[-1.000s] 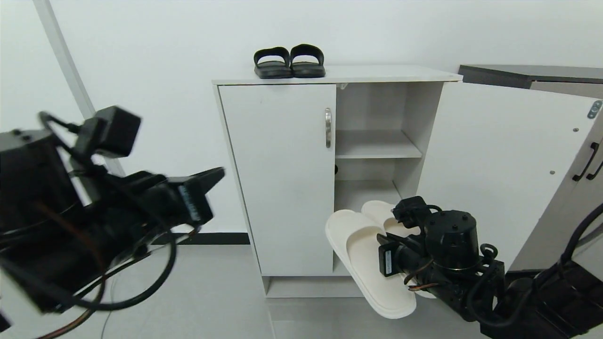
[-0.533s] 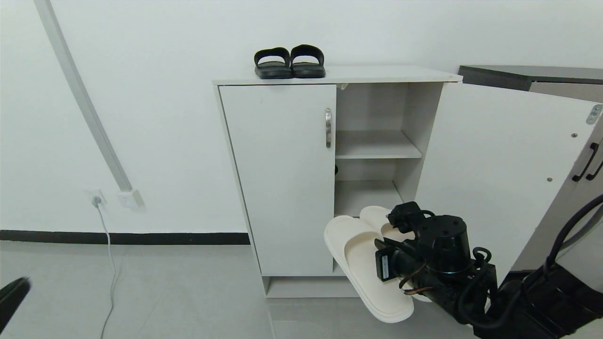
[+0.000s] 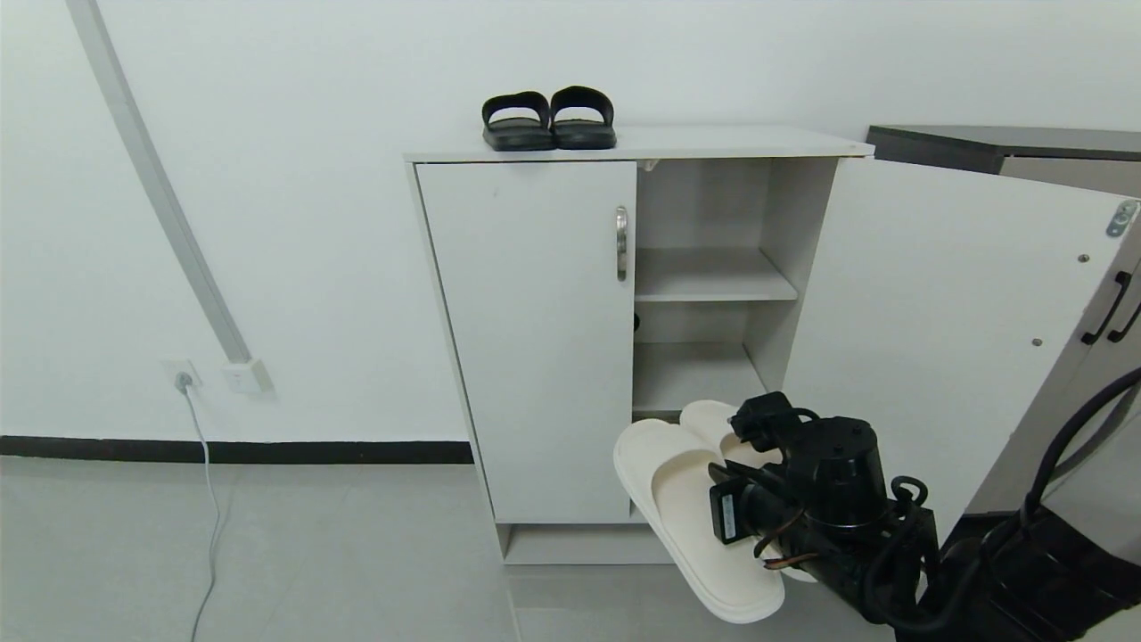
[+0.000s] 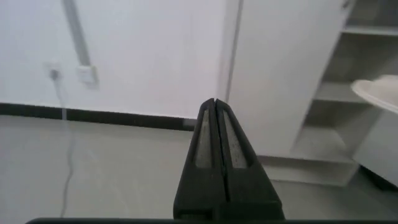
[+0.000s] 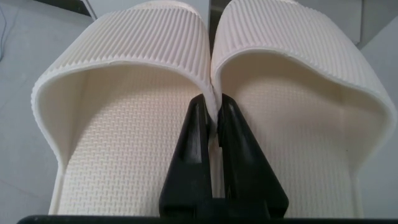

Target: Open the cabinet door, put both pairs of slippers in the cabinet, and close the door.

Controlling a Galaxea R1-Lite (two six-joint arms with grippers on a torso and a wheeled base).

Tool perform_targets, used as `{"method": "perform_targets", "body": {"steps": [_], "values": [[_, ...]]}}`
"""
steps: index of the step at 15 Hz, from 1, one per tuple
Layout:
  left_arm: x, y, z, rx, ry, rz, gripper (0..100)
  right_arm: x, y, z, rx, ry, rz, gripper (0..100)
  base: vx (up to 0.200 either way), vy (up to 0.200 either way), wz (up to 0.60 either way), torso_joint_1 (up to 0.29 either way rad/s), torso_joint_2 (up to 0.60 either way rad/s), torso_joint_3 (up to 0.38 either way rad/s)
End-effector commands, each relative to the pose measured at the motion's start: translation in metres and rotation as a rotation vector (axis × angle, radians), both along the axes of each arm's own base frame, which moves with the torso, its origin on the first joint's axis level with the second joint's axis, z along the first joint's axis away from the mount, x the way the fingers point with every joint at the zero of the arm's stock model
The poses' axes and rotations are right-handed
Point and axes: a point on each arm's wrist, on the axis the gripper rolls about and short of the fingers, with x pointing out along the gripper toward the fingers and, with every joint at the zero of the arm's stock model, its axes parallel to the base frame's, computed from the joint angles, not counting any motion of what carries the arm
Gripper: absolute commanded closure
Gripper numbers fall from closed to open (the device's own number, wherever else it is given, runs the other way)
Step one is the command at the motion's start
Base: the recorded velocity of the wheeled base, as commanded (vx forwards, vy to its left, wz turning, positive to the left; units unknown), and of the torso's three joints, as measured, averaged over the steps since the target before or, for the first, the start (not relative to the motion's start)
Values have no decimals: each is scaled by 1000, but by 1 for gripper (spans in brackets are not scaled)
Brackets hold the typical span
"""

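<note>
In front of the open white cabinet point(image 3: 526, 357), the right claw point(image 5: 211, 115) pinches the cream ribbed foam slippers point(image 3: 686, 499) by their inner edges. I'd level them, then slide onto the lower shelf point(image 3: 691, 379). The left claw point(image 4: 214, 109) is closed, empty.

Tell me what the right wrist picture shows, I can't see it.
Two cream slippers sit side by side, with black jaws pinching their touching inner edges together. Their ribbed straps are at the far end, and grey floor shows beside them.
</note>
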Motion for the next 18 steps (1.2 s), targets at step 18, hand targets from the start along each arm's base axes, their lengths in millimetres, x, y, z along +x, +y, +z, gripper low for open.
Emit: {"method": "perform_targets", "body": {"steps": [18], "values": [[-1, -4, -9, 27, 18, -149, 100, 36, 58, 10, 28, -57, -358, 100, 0, -11, 0, 0, 0, 0]]}}
